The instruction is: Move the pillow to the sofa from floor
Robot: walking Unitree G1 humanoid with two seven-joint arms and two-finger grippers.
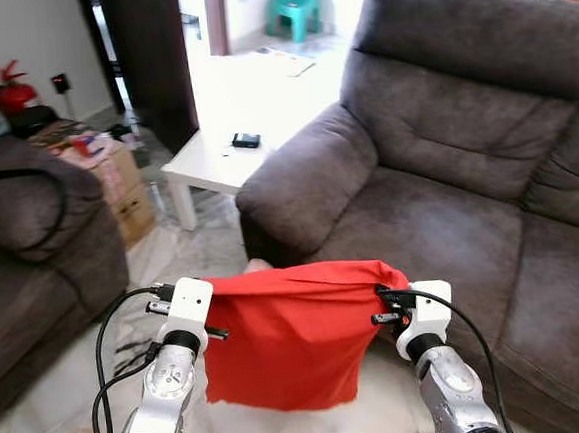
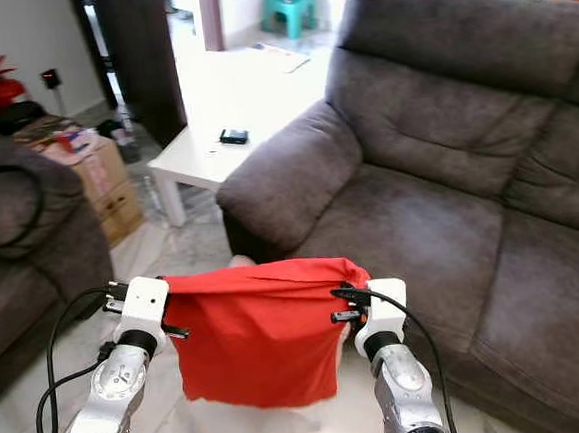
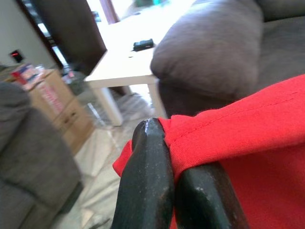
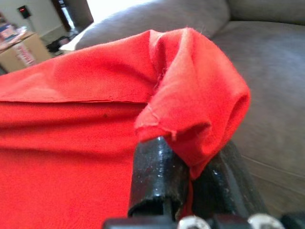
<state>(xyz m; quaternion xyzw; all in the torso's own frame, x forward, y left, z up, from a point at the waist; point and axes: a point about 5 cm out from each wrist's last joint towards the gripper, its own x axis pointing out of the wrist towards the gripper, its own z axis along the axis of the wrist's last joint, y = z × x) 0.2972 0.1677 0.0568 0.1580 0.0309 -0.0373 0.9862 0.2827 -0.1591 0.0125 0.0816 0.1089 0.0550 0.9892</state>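
While both grippers' fingers [image 3: 147,191] clamp its top corners, red pillow [image 1: 294,336] hanging limp, flat, sofa [image 1: 448,194] behind.

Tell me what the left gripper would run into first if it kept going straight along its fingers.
Probably the sofa's armrest. The left gripper, shut on the red pillow, points roughly toward that padded arm, with the white table off to one side. Depth is unclear, so this is a judgement.

Grey sofa [image 1: 445,154], white low table [image 1: 226,153], cardboard box [image 1: 116,180], pale marble floor [image 1: 187,250].
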